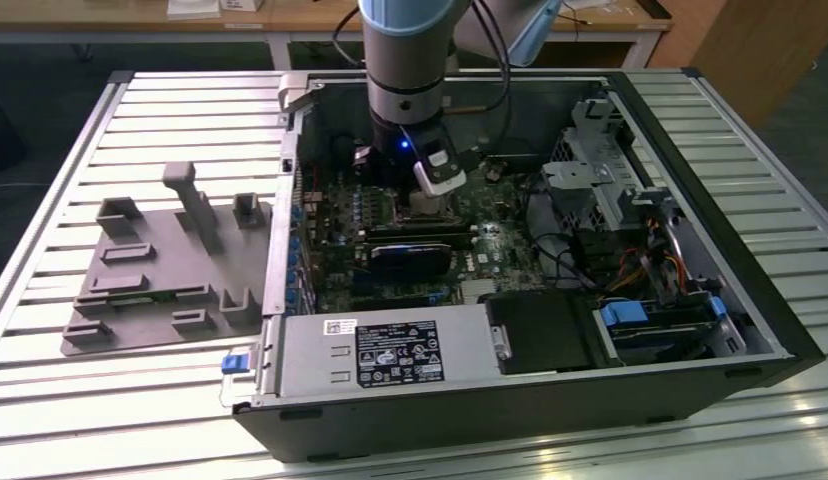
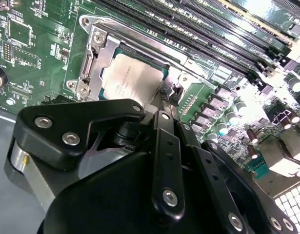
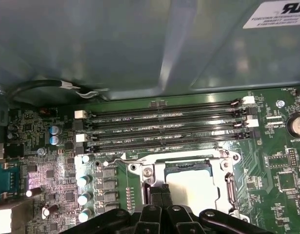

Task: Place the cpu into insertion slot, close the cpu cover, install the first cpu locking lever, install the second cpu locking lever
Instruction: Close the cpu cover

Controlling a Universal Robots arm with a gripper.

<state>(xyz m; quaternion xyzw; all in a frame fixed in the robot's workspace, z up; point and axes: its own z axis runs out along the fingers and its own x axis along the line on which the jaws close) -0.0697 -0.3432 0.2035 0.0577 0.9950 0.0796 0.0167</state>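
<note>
Cpu seated, cover down, pincer at the slot's edge.
The cpu (image 2: 132, 80) lies flat in the insertion slot (image 1: 421, 206). Its pale face shows through the window of the cpu cover (image 2: 97, 51), which looks folded down over it. The first two steps therefore appear done; whether either lever is latched cannot be told. The pincer (image 2: 164, 103) hangs at the slot's edge, just beside the cpu, its fingers drawn together next to the bent wire end of a locking lever (image 2: 175, 90). A grip on that wire cannot be confirmed.
</note>
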